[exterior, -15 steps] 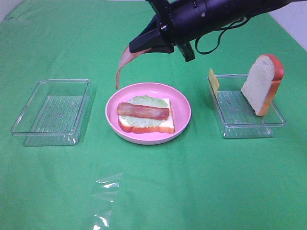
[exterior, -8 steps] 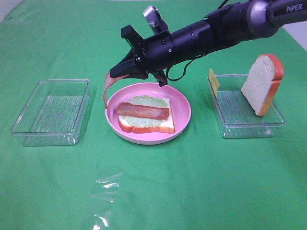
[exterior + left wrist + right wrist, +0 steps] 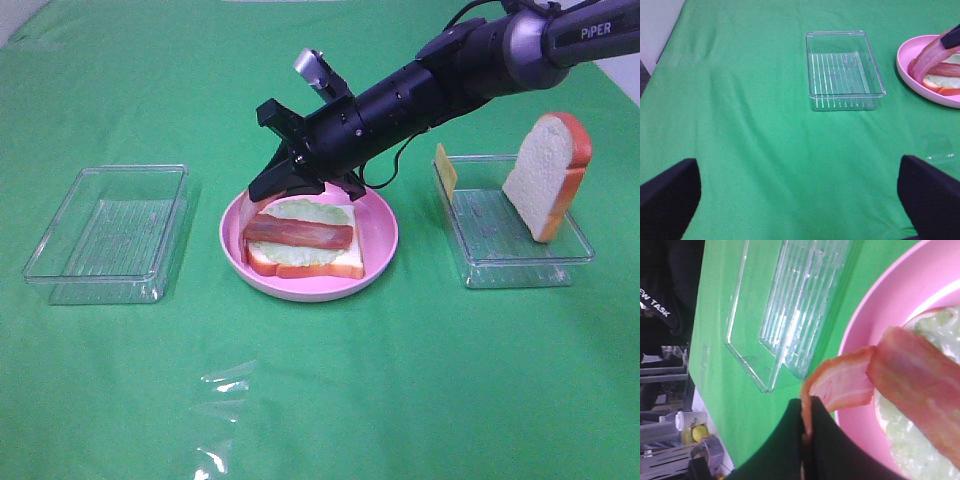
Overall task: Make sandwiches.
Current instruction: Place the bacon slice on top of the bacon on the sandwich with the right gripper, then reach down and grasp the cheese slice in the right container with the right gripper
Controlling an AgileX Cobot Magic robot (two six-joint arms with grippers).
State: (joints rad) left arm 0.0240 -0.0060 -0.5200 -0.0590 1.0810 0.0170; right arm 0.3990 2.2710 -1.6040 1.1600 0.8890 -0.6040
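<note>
On the pink plate (image 3: pixel 380 235) lies a white bread slice (image 3: pixel 345 268) topped with pale green lettuce (image 3: pixel 300 212) and one bacon strip (image 3: pixel 298 233). My right gripper (image 3: pixel 264 190) reaches across to the plate's far-left rim and is shut on a second bacon strip (image 3: pixel 842 385). That strip curves down onto the plate's left side (image 3: pixel 924 56), beside the sandwich. A second bread slice (image 3: pixel 545 175) leans upright in the right clear tray (image 3: pixel 520 270), with a yellow cheese square (image 3: pixel 445 168) at its left wall. My left gripper (image 3: pixel 800 200) hangs open over bare cloth.
An empty clear tray (image 3: pixel 110 235) sits left of the plate. A scrap of clear plastic film (image 3: pixel 222 420) lies on the green cloth near the front. The right arm (image 3: pixel 450 70) slants across the space behind the plate.
The right gripper has come down and toward the front from high above the plate to its left rim. The hanging bacon strip now rests on the plate beside the sandwich.
</note>
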